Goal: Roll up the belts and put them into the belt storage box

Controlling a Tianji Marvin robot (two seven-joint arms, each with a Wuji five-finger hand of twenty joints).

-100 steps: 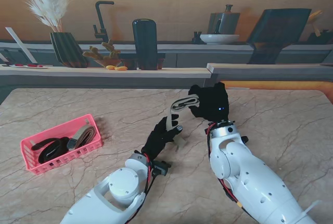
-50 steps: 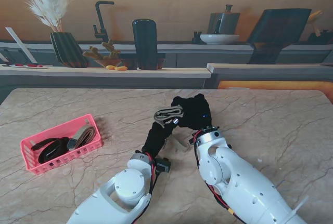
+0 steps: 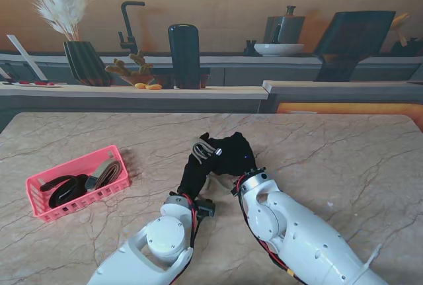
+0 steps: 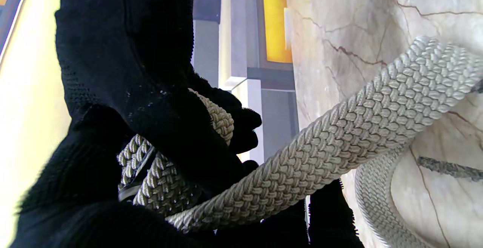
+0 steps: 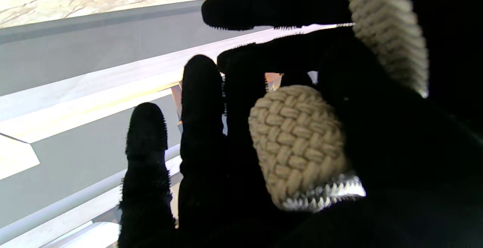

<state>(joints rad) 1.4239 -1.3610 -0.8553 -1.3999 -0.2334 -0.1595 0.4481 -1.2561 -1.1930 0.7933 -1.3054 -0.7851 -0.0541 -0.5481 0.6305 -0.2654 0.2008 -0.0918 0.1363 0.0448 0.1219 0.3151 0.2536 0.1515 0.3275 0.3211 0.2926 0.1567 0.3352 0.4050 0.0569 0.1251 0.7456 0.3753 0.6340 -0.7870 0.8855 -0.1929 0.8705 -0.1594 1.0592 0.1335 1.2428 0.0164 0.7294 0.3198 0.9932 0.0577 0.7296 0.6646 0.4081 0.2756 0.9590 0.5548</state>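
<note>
Woven beige belt (image 3: 203,147) up off the table (image 3: 344,146) near its middle, a little toward 6 o'clock, caught between both gloved hands. Partly wound: a small coil sits in the left hand (image 3: 193,178), a long loose tail (image 4: 377,116) runs out of it and curves down onto the marble. Metal-tipped end (image 5: 298,142) pokes out against the right hand (image 3: 232,154).

Left hand closed around the coil, fingers (image 4: 177,142) wrapped over the turns. Right hand pinching the belt near its tip between thumb and upper fingers, two lower fingers (image 5: 145,150) straight and touching nothing.

Likely trouble from here:
- Springing open of the coil if either pinch eases, the braid looking stiff and elastic.
- Uneven, cone-shaped winding if the tail drags or twists on the marble while feeding in.
- Snagging of knit glove fabric on the metal tip or in the weave.
- Poor sight of the coil from the stand view, both hands overlapping it.
- Tight fit on arrival: pink box (image 3: 39,196) at 9 o'clock, well apart from the hands, already holding dark and tan belts (image 3: 66,189); a loose roll may catch the rim or unroll over them.

No brand, label or readable writing anywhere on belt, box, gloves or arms.
</note>
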